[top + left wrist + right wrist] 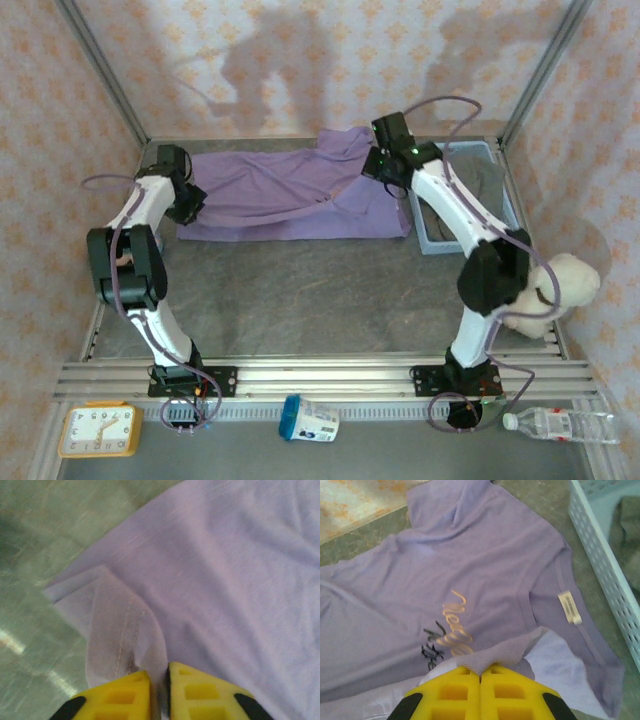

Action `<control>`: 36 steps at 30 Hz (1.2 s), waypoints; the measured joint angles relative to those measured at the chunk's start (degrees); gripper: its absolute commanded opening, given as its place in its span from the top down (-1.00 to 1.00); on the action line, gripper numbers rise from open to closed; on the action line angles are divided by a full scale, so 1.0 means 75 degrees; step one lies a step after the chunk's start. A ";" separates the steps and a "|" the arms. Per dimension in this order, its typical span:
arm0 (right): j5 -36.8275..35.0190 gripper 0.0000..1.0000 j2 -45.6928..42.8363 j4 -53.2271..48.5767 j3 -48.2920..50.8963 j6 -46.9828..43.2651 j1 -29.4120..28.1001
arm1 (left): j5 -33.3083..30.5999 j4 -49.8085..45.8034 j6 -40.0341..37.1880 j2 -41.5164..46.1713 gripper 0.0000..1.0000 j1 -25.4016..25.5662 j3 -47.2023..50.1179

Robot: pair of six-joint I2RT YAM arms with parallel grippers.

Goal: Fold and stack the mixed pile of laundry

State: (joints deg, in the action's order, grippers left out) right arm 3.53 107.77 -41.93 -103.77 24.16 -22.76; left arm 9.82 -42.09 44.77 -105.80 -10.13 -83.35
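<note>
Lilac shirt (290, 190) lies spread out just left of the mesh basket (597, 560). Left gripper (159, 677) pinches its hem at the end far from the basket. Right gripper (481, 672) has its fingers pressed together on a shirt fold near the basket. Grey-brown trousers (630, 535) sit inside the basket.

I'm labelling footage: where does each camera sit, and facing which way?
Top external: above and behind the bases, looking down at the table; left arm and right arm show.
Left wrist: on the left arm, looking down past the left end effector at the purple shirt's hem.
Right wrist: likewise, past the right end effector at its collar.
Shared: all see the shirt.
</note>
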 measured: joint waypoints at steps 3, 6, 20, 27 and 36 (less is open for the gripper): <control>0.0099 -0.14 0.1134 -0.0067 -0.1134 -0.0096 0.0175 | 0.0096 -0.0175 -0.0038 -0.0807 -0.46 0.0000 -0.1084; 0.0160 -0.35 0.1714 -0.0149 -0.1562 -0.0125 0.0338 | 0.0119 -0.0376 -0.0181 -0.1300 -0.58 0.0003 -0.1851; 0.1341 0.34 0.0527 0.0294 0.1445 0.0289 0.0079 | 0.0440 0.0286 -0.0283 0.0361 0.23 0.1332 0.0595; 0.1381 0.45 0.0807 0.0460 0.1900 0.0737 -0.0216 | 0.0627 0.0892 -0.0143 -0.0717 0.26 0.1760 0.0740; 0.0880 0.41 0.1684 0.0670 0.2127 0.1271 0.0058 | 0.0195 0.0944 -0.0172 -0.1244 0.28 0.1751 0.0545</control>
State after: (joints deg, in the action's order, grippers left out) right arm 10.13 120.40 -36.91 -87.81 33.69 -22.33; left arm 11.29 -35.00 43.48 -115.13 3.01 -79.26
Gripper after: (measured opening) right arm 0.290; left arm 0.362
